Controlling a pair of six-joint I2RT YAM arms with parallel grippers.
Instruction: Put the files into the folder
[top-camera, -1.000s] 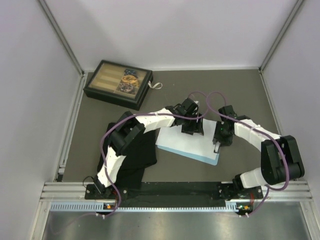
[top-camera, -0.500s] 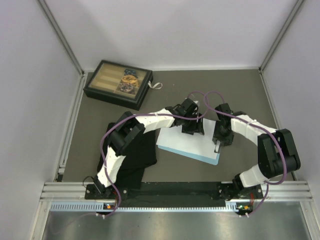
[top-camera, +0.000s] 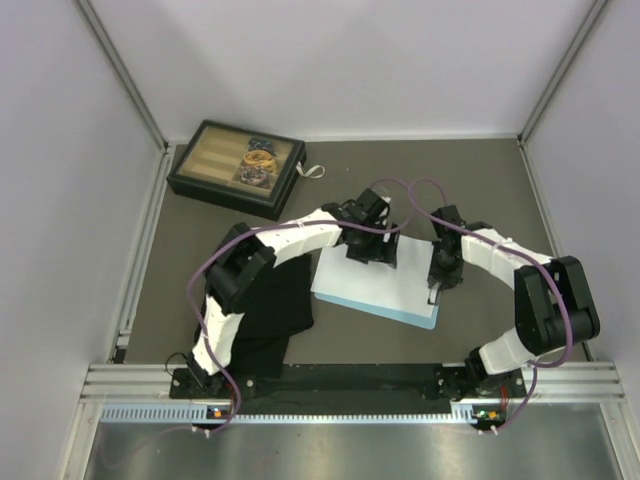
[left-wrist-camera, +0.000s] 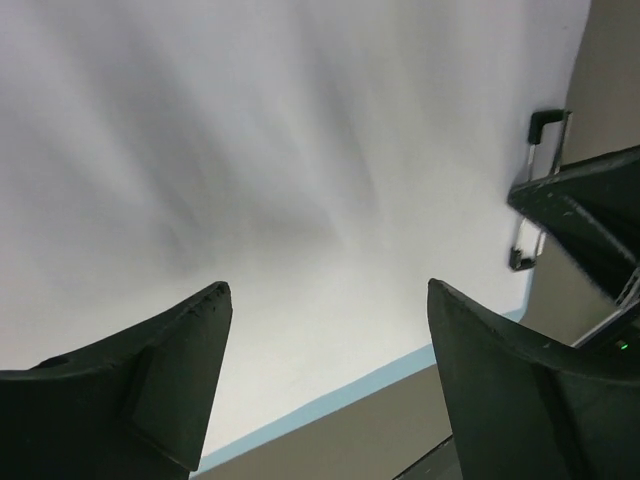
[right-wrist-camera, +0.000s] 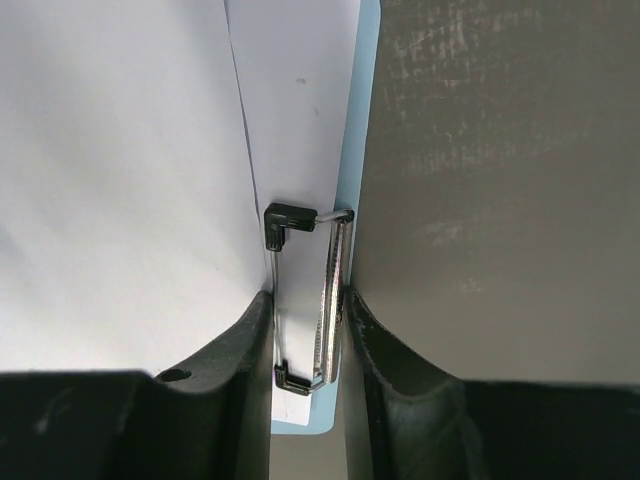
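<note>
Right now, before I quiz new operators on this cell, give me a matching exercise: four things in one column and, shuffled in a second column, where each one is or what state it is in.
Things:
1. left gripper
2. right gripper
3. compartment box
4. black cloth

Places or states:
A. at the far left of the table
B. jaws wide apart over the white paper
C. just left of the blue folder
D. jaws gripping the silver clip from both sides

Pairs: 1-B, 2-D, 3-A, 4-C.
</note>
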